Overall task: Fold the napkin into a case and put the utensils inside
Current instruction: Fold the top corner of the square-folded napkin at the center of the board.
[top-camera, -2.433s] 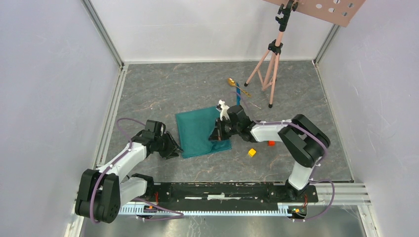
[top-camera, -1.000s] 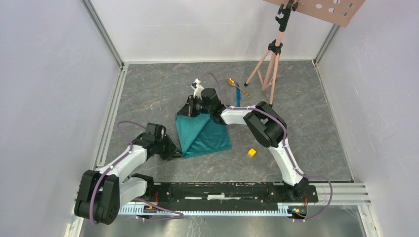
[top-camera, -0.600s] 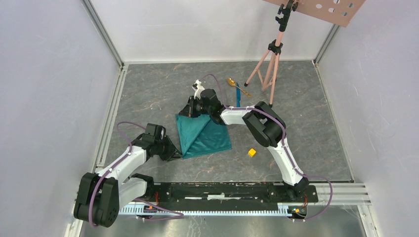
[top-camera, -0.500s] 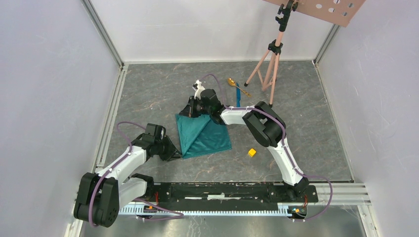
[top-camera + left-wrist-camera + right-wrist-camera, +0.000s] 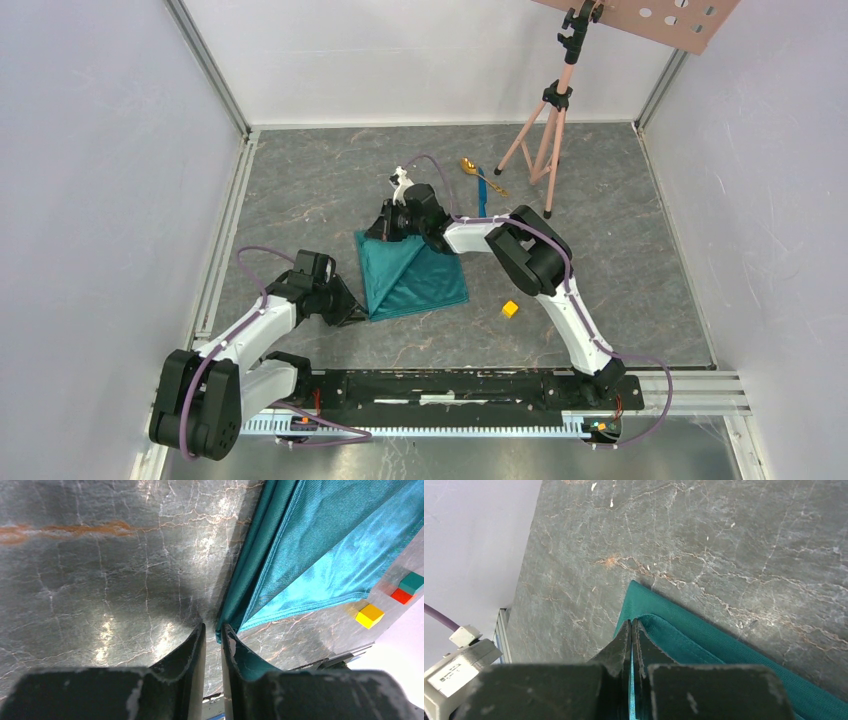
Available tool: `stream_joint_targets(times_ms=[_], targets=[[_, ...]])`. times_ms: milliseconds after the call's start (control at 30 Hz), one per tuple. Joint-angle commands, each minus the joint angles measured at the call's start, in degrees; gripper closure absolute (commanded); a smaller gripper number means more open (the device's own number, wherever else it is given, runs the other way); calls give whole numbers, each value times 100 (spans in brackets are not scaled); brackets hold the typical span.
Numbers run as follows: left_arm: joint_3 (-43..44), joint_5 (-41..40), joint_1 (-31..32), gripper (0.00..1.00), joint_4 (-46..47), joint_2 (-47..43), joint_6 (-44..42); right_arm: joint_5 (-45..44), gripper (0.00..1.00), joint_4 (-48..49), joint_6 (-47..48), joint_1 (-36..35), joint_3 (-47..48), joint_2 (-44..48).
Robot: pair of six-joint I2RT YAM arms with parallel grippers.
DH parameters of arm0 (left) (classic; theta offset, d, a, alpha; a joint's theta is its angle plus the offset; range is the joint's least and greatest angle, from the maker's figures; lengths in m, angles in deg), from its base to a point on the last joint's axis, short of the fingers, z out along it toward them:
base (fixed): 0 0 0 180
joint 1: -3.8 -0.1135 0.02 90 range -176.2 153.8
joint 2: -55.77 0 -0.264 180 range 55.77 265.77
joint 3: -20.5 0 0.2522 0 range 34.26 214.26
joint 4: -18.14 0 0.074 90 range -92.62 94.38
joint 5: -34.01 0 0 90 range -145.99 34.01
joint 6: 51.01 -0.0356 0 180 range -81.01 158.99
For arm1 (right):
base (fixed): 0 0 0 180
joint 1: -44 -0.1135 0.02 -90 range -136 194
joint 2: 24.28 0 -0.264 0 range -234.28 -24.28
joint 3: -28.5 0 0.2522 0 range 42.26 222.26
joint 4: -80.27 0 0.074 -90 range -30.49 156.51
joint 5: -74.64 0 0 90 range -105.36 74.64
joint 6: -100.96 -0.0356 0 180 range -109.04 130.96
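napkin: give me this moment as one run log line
napkin: folded over on diagonal | right pincer: shut on napkin, far-left corner | left pincer: slightly open at napkin, near-left corner | spoon, blue knife: beyond napkin, not inside

On the bench (image 5: 300,190) the teal napkin (image 5: 425,280) lies creased diagonally, the right gripper (image 5: 384,229) at its far-left corner, the left gripper (image 5: 356,311) at its near-left corner, gold spoon (image 5: 467,166) and blue stick (image 5: 481,192) beyond.

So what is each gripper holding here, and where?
Only one holds the napkin: right gripper pinches the folded-over corner, far left; left gripper is slightly open at the near-left corner.
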Motion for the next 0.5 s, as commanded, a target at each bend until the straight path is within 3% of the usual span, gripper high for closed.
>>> stream_joint_targets(times_ms=[0,467], targets=[[-23,-56,24,76,-5,-65,165,-15,100,114,110,29,279,-107],[-40,-73,25,77,-8,-146,200,93,96,85,81,20,529,-278]])
